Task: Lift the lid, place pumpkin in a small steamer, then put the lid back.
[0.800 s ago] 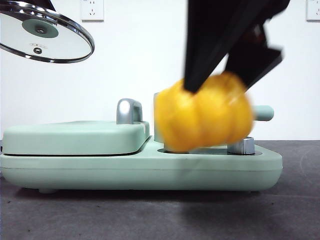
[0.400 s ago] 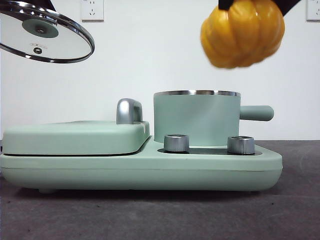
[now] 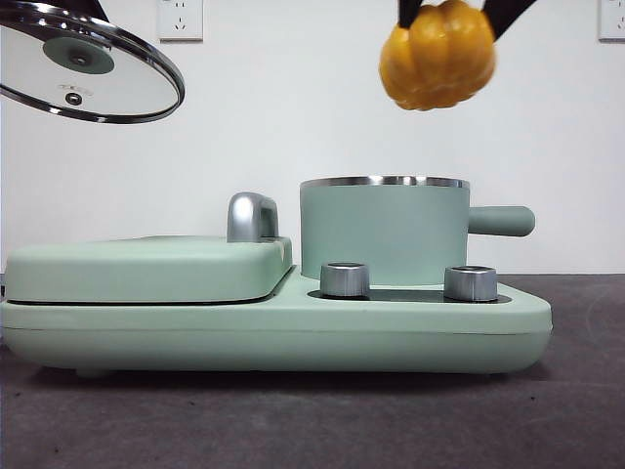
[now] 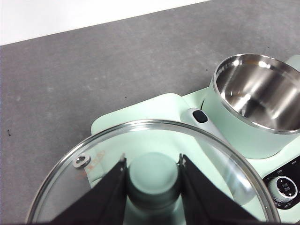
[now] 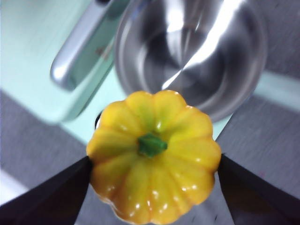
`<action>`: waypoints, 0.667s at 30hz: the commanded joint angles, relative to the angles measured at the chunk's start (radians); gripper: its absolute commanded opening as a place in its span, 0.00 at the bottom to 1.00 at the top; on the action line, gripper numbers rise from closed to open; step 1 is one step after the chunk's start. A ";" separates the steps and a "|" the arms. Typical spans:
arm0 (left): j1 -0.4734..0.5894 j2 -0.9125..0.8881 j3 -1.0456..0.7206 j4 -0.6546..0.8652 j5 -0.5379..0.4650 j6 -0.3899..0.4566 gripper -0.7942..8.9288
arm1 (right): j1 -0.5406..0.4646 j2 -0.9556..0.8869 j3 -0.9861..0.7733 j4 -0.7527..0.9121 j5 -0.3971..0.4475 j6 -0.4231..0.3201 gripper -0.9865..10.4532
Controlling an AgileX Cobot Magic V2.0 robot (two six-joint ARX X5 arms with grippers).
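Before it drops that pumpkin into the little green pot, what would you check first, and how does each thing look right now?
1. Pumpkin held by the right gripper, a jaw on each side: ok.
2. Pot open and empty inside: ok.
3. Lid held well off to the side of the pot, left gripper shut on its knob: ok.
4. Pumpkin directly above the pot's mouth: not ok; it hangs high, partly off toward the handle side.
5. Pumpkin narrow enough for the mouth: ok.

You are looking at plain matte black fingers on the left gripper, flat, wedge-shaped and tapering. The right gripper is showing the same smooth black fingers, with no markings, screws or cables appearing.
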 commanded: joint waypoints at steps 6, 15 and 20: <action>-0.002 0.004 0.013 0.031 0.005 0.004 0.09 | -0.028 0.199 0.203 -0.060 -0.002 -0.036 0.41; -0.002 0.004 0.013 0.040 0.005 0.004 0.09 | -0.029 0.357 0.246 -0.034 0.018 -0.068 0.41; -0.002 0.004 0.013 0.050 0.005 0.004 0.09 | -0.034 0.426 0.246 -0.010 0.016 -0.078 0.41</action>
